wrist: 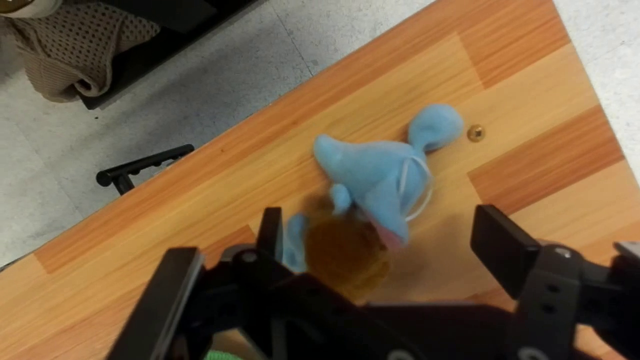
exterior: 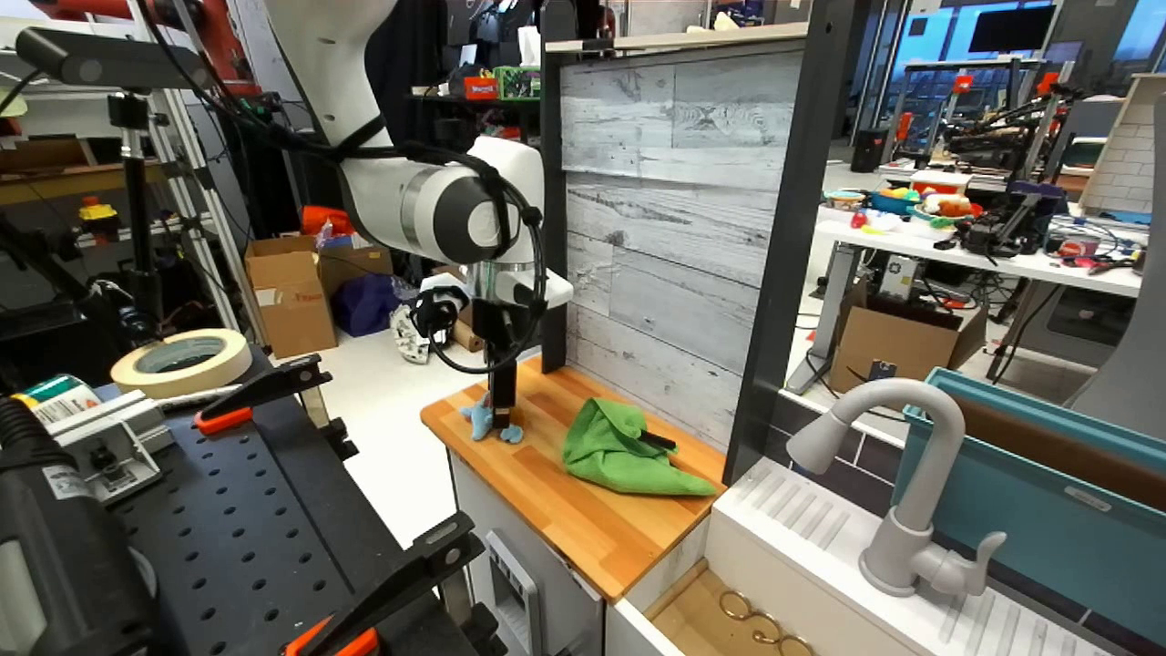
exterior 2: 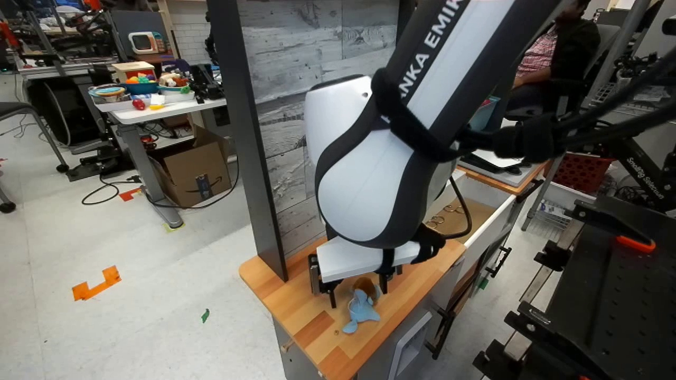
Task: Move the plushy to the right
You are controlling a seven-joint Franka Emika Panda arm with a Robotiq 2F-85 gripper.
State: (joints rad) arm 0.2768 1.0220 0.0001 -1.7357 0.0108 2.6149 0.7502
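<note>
Jaws: spread wide apart, w/ nothing clamped btwn them. Wrist view: gripper (wrist: pixel 378 225) w/ fingers (wrist: pixel 500 245) to L & R of plushy (wrist: pixel 380 185), which lies on wood countertop (wrist: pixel 540 165); its brown part sits btwn the fingers, its blue part extends to far side. L finger is just beside a blue bit (contact can't be told); R finger stands apart. Brass screw (wrist: pixel 476 133) lies just R of the rounded blue end. Far L, beyond countertop edge: black handle (wrist: pixel 145 162) & tan mesh cloth (wrist: pixel 90 55).

In an exterior view, arm (exterior: pixel 387 200) hangs over L end of countertop, gripper low at plushy; blue bits show on either side of the fingers. Crumpled green cloth (exterior: pixel 610 446) lies to R, apart from plushy. Behind: grey wood-grain panel (exterior: pixel 674 210). R: grey faucet (exterior: pixel 911 483) & teal bin (exterior: pixel 1029 492). Near L: tape roll (exterior: pixel 187 381) on black bench (exterior: pixel 273 474).

In an exterior view, gripper straddles plushy at near end of countertop, blue part toward near side. Far L: white table (exterior 2: pixel 185 107) w/ cardboard box (exterior 2: pixel 179 169) beneath; near L: orange tape (exterior 2: pixel 110 277) on floor (exterior 2: pixel 158 264).
</note>
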